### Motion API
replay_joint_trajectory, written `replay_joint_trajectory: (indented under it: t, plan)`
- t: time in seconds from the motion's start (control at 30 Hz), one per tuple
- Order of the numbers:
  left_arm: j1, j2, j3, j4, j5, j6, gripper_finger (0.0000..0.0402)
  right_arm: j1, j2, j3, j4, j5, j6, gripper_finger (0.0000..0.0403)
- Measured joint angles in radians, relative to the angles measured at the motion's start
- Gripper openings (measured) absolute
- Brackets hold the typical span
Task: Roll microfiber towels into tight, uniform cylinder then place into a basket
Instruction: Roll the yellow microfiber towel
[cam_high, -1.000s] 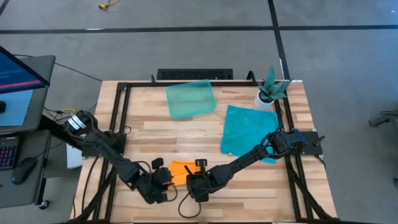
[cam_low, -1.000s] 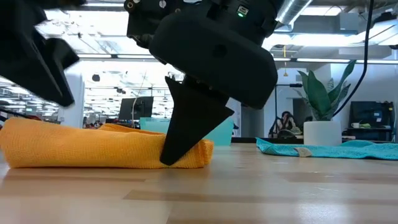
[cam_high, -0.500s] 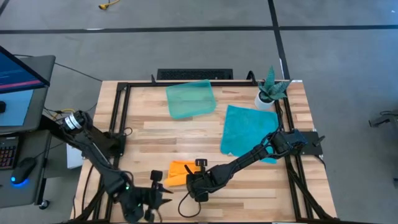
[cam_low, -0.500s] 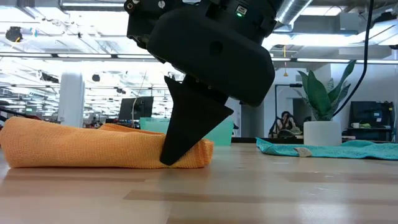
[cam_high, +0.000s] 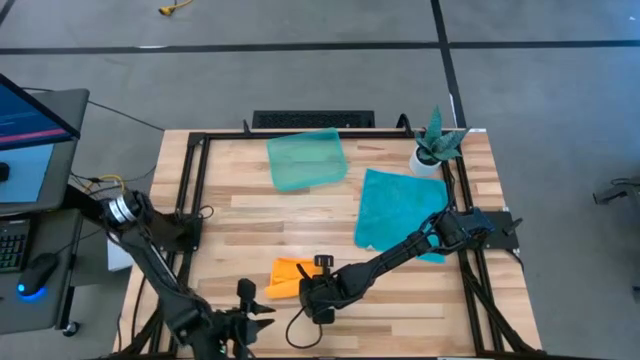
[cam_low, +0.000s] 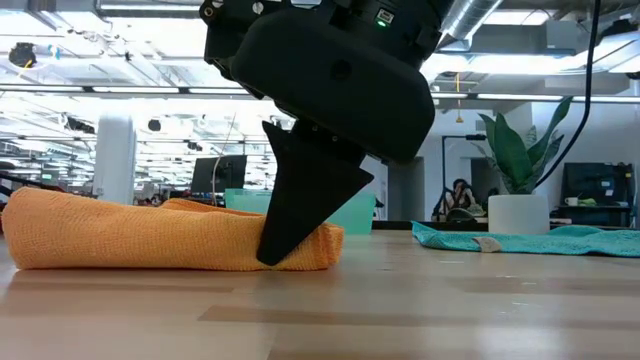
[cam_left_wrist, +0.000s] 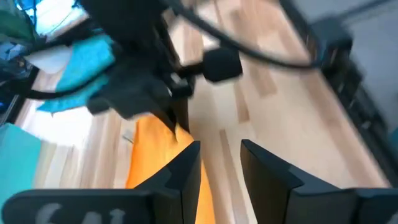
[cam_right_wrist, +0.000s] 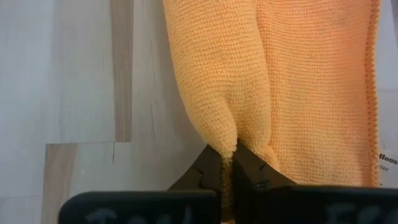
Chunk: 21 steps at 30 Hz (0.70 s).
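Observation:
The orange towel (cam_high: 284, 276) lies near the table's front edge as a loosely rolled, thick bundle, resting on the wood along its length (cam_low: 130, 238). My right gripper (cam_high: 317, 291) stands at its right end and is shut on a pinch of the cloth (cam_right_wrist: 227, 158). My left gripper (cam_high: 245, 316) is open and empty at the near edge, left of the towel; its fingers (cam_left_wrist: 186, 171) point toward the towel (cam_left_wrist: 155, 168). The teal towel (cam_high: 398, 208) lies flat at the right. The pale-green basket (cam_high: 306, 160) stands at the far middle. My right gripper pinches a raised fold of the orange towel (cam_right_wrist: 225, 138) between its two fingers, at the bundle's right end (cam_low: 322, 244). The fingers (cam_low: 300, 205) come from above, slanting down. The towel lies on the table, slack, with only the fold drawn up into the fingers.
A small white pot with a green plant (cam_high: 434, 146) stands at the far right corner. Black frame rails (cam_high: 196, 180) run along the table's sides. Bare wood (cam_high: 260, 215) lies between the orange towel and the basket.
My left gripper has drawn back from the orange towel's left end toward the table's near edge and out of the low view. The towel and my right gripper have stayed where they were.

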Motion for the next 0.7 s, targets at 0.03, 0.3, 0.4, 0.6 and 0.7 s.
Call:
replay_joint_trajectory:
  t: [0.03, 0.3, 0.4, 0.6, 0.7]
  plan:
    - [0.003, 0.026, 0.0, 0.0, 0.001, 0.002, 0.0101, 0.0, 0.0, 0.0, 0.001, 0.0, 0.0, 0.0029]
    - [0.015, 0.116, 0.0, -0.02, 0.019, -0.015, 0.0076, -0.007, -0.001, 0.0, 0.002, -0.014, 0.0, 0.0022]
    - [0.032, 0.115, 0.0, -0.014, 0.082, -0.019, 0.0073, -0.007, -0.001, 0.0, 0.002, -0.015, -0.004, 0.0028]
    - [0.08, 0.115, 0.0, -0.016, 0.14, -0.047, 0.0082, -0.007, -0.001, 0.0, 0.003, -0.015, -0.007, 0.0023]
    - [0.101, 0.115, 0.0, -0.017, 0.158, -0.049, 0.01, -0.007, -0.001, 0.0, 0.003, -0.015, -0.007, 0.0022]
